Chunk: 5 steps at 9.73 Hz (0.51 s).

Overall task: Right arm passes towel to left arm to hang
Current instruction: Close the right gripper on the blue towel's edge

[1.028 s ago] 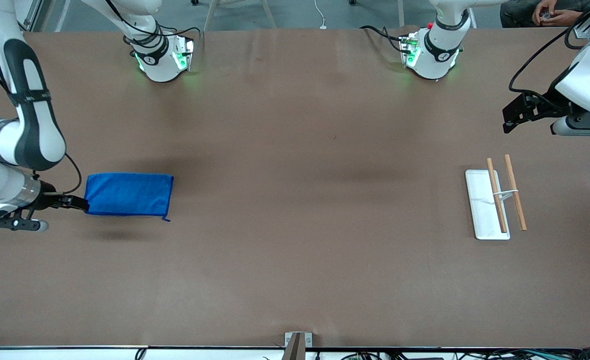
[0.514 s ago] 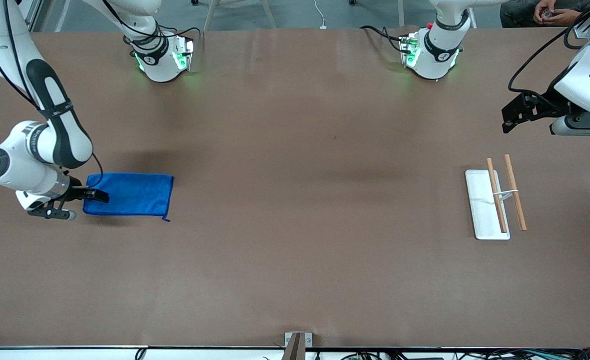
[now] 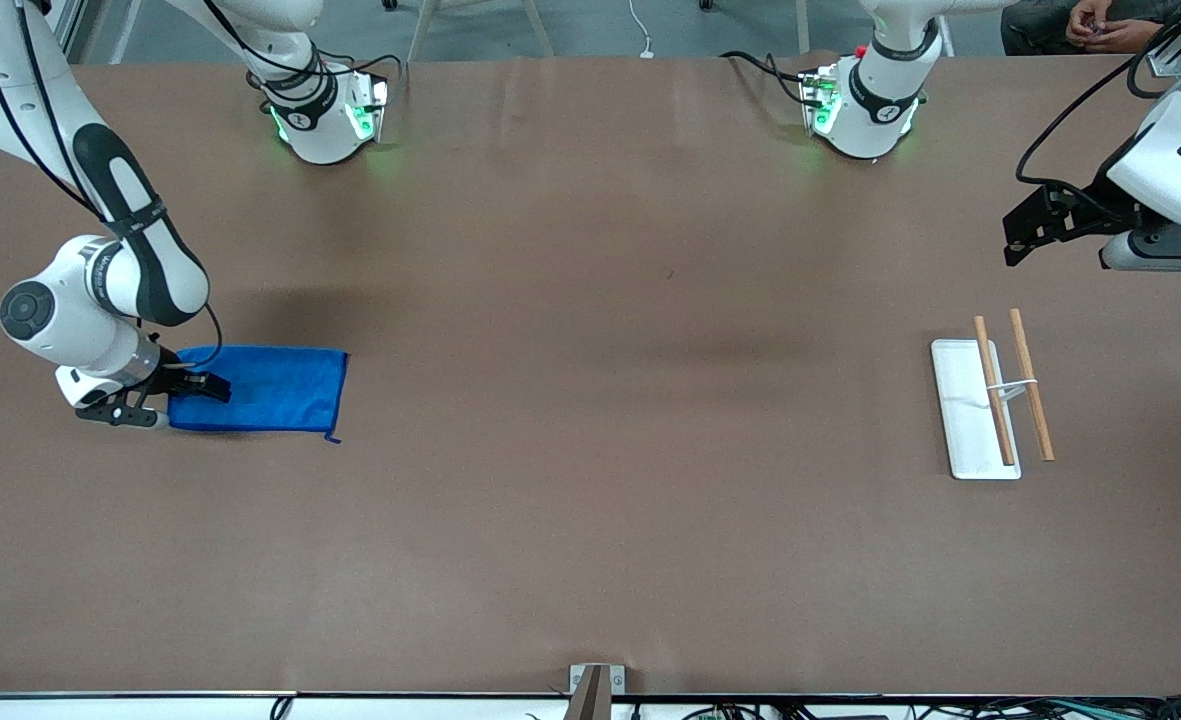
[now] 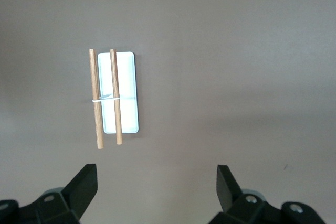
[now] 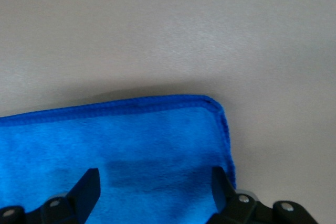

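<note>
**Right gripper arrives at the towel's end**

Since a second ago the right arm has swung in from the table's edge, and its right gripper (image 3: 212, 384) now sits low over the short end of the towel (image 3: 268, 389) that lies toward the right arm's end of the table. The towel has not shifted — it lies flat on the brown table (image 3: 590, 520), a loose thread trailing from the corner nearer the front camera. In the right wrist view the two black fingers (image 5: 84, 192) stand wide apart with blue cloth (image 5: 121, 150) between them and a hemmed corner in sight; they hold nothing yet.

The left gripper (image 3: 1018, 232) waits in the air, well apart from the towel at the left arm's end of the table. Its fingers (image 4: 84, 182) are spread fully and empty.

The only other thing near is the hanging rack (image 3: 995, 395) — a white flat base with two wooden rods joined by a thin white crosspiece — resting well away from the towel, toward the left arm's end. The left wrist view looks down on that rack (image 4: 113, 95). Nothing lies on the table between towel and rack.
</note>
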### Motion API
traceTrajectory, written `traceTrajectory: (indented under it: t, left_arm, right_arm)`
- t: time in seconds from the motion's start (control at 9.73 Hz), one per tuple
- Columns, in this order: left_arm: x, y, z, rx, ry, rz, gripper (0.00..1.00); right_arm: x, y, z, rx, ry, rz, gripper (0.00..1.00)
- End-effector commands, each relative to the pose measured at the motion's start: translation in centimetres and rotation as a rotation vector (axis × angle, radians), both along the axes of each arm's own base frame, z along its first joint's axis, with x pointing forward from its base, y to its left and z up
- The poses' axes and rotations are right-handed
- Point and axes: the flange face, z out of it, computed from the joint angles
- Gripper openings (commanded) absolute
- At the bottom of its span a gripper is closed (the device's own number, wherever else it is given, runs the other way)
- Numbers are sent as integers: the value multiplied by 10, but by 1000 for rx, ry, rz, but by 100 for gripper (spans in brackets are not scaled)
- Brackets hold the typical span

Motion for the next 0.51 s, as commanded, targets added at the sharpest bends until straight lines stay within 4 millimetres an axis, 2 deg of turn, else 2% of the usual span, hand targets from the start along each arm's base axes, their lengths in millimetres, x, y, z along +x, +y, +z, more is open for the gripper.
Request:
traceTrajectory:
  t: [0.0, 0.31, 0.41]
  left_arm:
    - [4, 0, -12, 5, 36, -19, 100]
    - [4, 1, -12, 5, 36, -18, 100]
    - [4, 0, -12, 5, 37, -19, 100]
  right_arm:
    - [-5, -4, -6, 3, 2, 11, 86]
    - [-7, -1, -10, 6, 16, 15, 84]
    - [-8, 0, -11, 7, 19, 29, 44]
